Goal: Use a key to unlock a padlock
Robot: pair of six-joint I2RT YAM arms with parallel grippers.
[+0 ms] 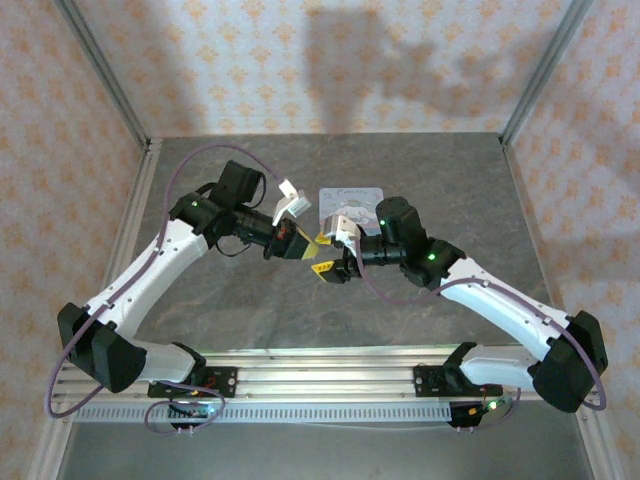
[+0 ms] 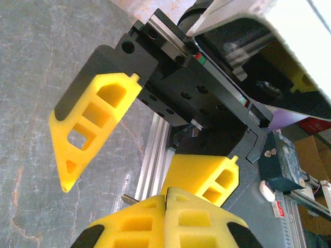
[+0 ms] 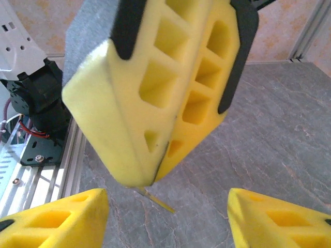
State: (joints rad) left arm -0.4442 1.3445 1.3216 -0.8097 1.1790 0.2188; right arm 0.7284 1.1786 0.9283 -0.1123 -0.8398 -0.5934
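A picture card [image 1: 350, 203] lies flat on the grey table just behind my right wrist. My left gripper [image 2: 168, 195] is shut on the key [image 3: 156, 200], and its yellow pads are pressed together. The key's thin blade sticks out below the pads in the right wrist view, and a dark tip of the key [image 2: 128, 198] shows at the left pad's edge in the left wrist view. My right gripper [image 3: 166, 202] is open, with one yellow finger on each side of the left gripper's tip. Nothing is between its fingers but the left gripper's tip and the key's tip. In the top view the two grippers meet near the table's middle, left gripper [image 1: 303, 249] against right gripper [image 1: 328, 260].
The aluminium base rail [image 1: 320, 362] runs along the near edge. Patterned walls with metal posts [image 1: 105, 75] enclose the table's back and sides. Bare marbled tabletop [image 1: 250, 310] lies between the grippers and the rail.
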